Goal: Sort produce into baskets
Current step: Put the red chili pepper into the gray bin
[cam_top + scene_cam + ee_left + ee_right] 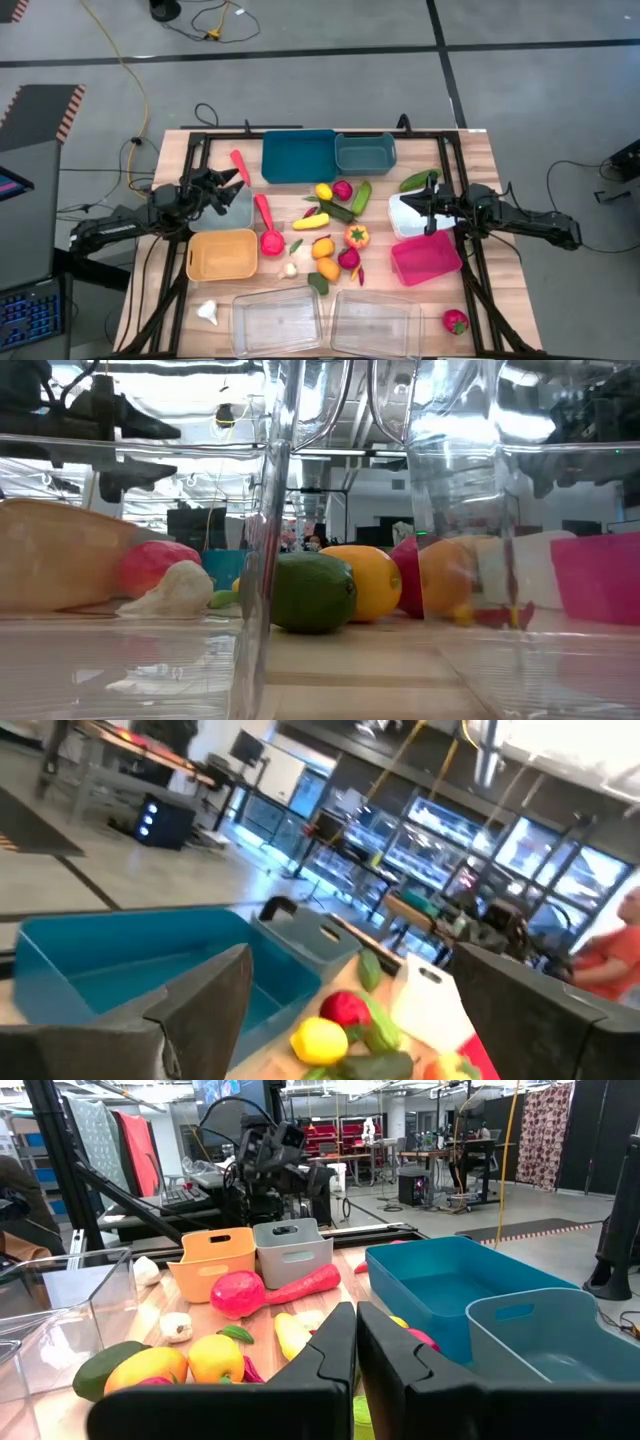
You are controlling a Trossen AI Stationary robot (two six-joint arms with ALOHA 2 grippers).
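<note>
— What's the left gripper (pixel 232 183) doing?
— Jaws spread, empty, over the grey bin (pixel 232 207) on the table's left.
— Right gripper (pixel 424 208)?
— Shut, empty, above the white bin (pixel 405 222).
— Next?
— Probably fetching loose produce (pixel 333 228) mid-table; it needs a clean reach.

Eight baskets: two teal (pixel 298 156), one grey (pixel 235 205), one tan (pixel 221 254), one white (pixel 405 215), one magenta (pixel 425 257), two clear trays (pixel 277 320).
</note>
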